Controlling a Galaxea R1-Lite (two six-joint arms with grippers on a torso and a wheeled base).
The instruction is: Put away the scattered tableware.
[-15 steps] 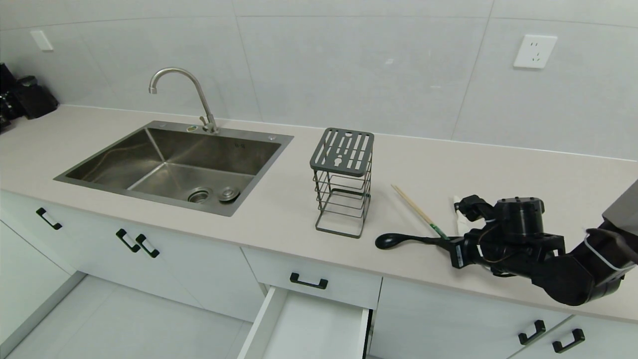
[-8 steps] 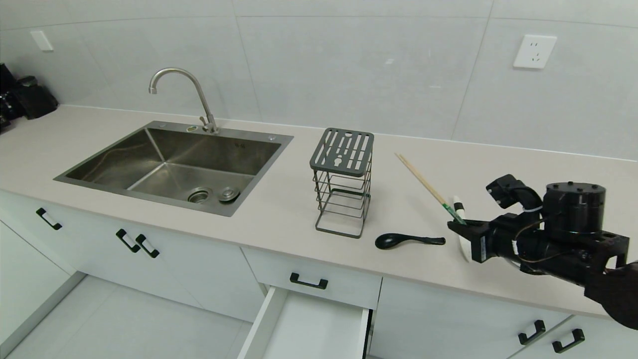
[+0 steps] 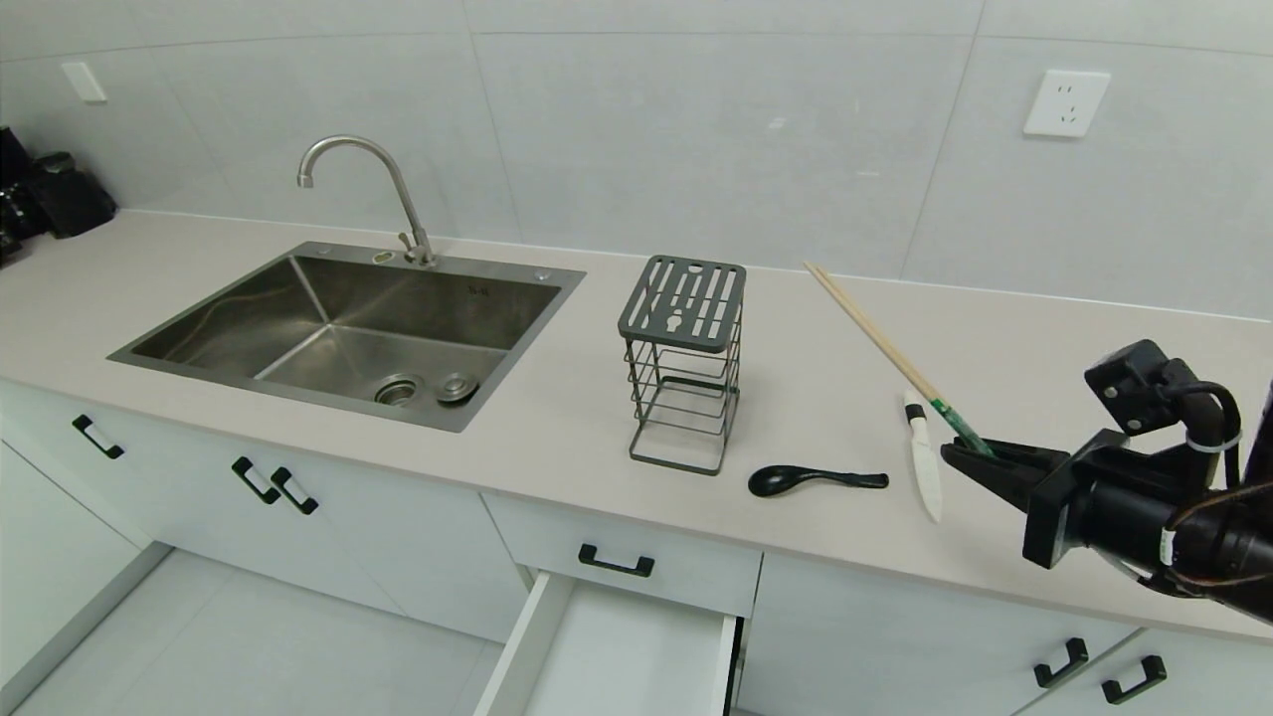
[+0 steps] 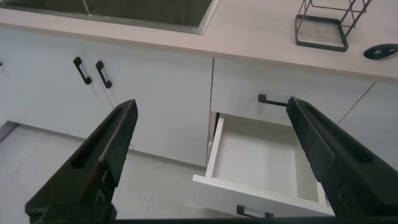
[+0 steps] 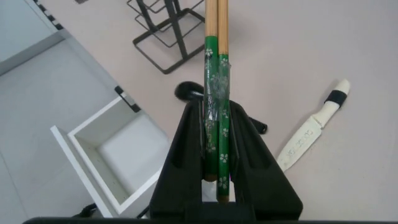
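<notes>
The right pincer holds a pair of chopsticks clear of the desk, clamped tight on their green-patterned butt ends. The two sticks lie side by side between the fingers. They slant up and away from the pincer toward the tiled wall, and their thin tips point to the robot's left.

On the desk just beside the pincer lies a white tool with a black band, apparently a knife, pointing roughly front to back. A black spoon lies flat near the front edge, its bowl toward the rack and its handle toward the knife. It sits between the two and touches neither. The dark wire rack stands upright with a slotted plate on top, well apart from the raised chopsticks.

Farther to the robot's left, a steel sink is set into the desk under a curved tap. Below the front edge, under the rack, a white drawer stands pulled out.

The left pincer is held higher than the desk top, facing the cabinet doors with its fingers spread wide and nothing between them. The open drawer lies beyond the gap.
</notes>
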